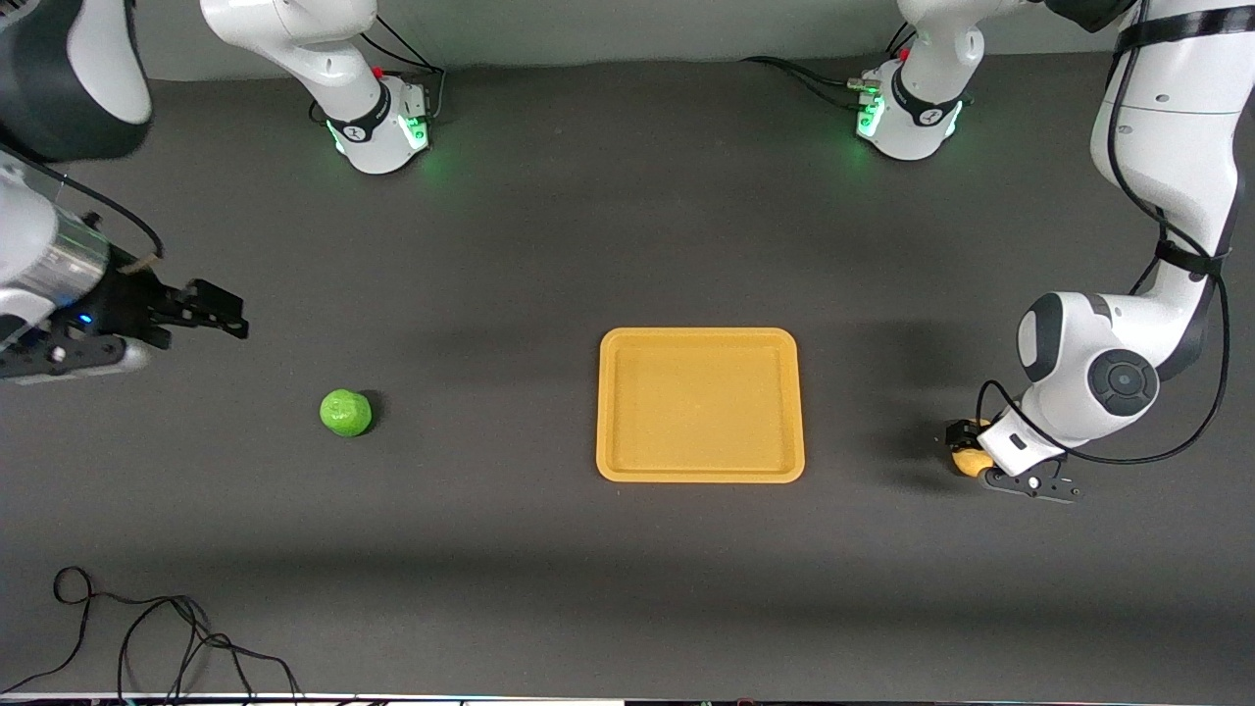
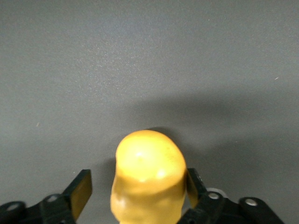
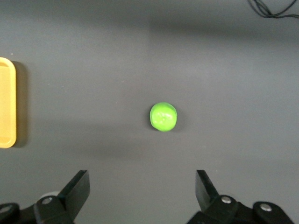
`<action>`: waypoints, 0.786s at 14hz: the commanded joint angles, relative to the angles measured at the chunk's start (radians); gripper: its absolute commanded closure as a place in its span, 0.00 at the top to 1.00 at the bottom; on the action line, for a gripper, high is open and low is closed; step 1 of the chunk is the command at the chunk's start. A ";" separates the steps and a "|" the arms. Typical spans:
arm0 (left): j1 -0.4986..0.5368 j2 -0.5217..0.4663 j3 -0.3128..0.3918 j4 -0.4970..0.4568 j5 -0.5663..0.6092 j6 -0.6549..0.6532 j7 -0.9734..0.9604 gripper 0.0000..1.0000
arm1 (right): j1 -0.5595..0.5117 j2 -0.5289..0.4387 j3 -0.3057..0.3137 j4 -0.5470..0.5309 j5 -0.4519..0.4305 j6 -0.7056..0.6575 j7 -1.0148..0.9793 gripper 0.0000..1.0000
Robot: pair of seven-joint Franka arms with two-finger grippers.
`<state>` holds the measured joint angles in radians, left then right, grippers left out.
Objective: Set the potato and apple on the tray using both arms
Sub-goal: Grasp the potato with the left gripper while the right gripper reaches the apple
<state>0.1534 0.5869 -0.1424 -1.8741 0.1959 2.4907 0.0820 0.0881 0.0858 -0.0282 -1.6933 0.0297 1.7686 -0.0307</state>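
Observation:
The yellow-orange potato [image 1: 967, 461] lies on the dark table toward the left arm's end, beside the tray [image 1: 698, 335]. My left gripper [image 1: 971, 453] is down around it. In the left wrist view the potato [image 2: 147, 172] stands between the fingers of the left gripper [image 2: 138, 183]. One finger touches it and the other stands clear, so the gripper is open. The green apple [image 1: 345, 413] lies toward the right arm's end. My right gripper [image 1: 230, 316] hangs open and empty in the air near it. The right wrist view shows the apple [image 3: 163, 116] ahead of the right gripper [image 3: 142, 179], and the tray's edge [image 3: 7, 102].
Loose black cables [image 1: 147, 637] lie near the table's front edge at the right arm's end. The two arm bases [image 1: 377, 127] [image 1: 907, 113] stand along the back of the table. The yellow-orange tray holds nothing.

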 commanded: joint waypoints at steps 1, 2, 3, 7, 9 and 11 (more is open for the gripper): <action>-0.002 -0.007 0.009 -0.030 0.022 0.034 -0.022 0.67 | 0.050 -0.004 -0.007 -0.141 0.004 0.154 0.032 0.99; -0.003 -0.009 0.009 -0.030 0.022 0.033 -0.043 0.52 | 0.051 -0.001 -0.007 -0.172 0.004 0.182 0.061 0.99; -0.009 -0.013 0.009 -0.028 0.022 0.030 -0.054 0.40 | 0.053 0.014 -0.007 -0.177 0.002 0.187 0.064 1.00; -0.029 -0.114 0.000 0.013 0.020 -0.161 -0.070 0.35 | 0.056 0.084 -0.007 -0.259 -0.057 0.341 0.061 0.98; -0.081 -0.176 -0.003 0.061 0.008 -0.298 -0.120 0.33 | 0.050 0.109 -0.013 -0.388 -0.060 0.528 0.069 0.97; -0.164 -0.208 -0.005 0.137 0.008 -0.471 -0.239 0.33 | 0.048 0.164 -0.044 -0.416 -0.060 0.592 0.068 0.97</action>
<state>0.0837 0.4296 -0.1594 -1.7876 0.1959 2.1660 -0.0420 0.1346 0.2191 -0.0441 -2.0677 -0.0121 2.2907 0.0123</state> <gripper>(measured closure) 0.370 0.026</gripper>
